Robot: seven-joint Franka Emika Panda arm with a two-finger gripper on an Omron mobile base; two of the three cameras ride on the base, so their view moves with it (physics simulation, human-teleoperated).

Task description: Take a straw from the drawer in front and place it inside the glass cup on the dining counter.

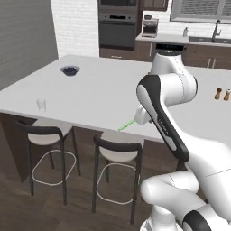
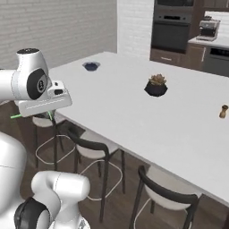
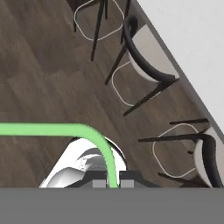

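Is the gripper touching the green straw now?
Touching. In the hand view the straw runs down between the fingertips of the shut gripper, pinched there.

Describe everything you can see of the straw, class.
The straw is thin, light green and plastic-looking. In the hand view it rises from between the shut fingertips of the gripper, which pinches one end, then bends sideways in a curve. From the left base view its free end pokes out by the counter edge, above the stools, touching nothing else.

no readable text, labels, brands or numbers anywhere
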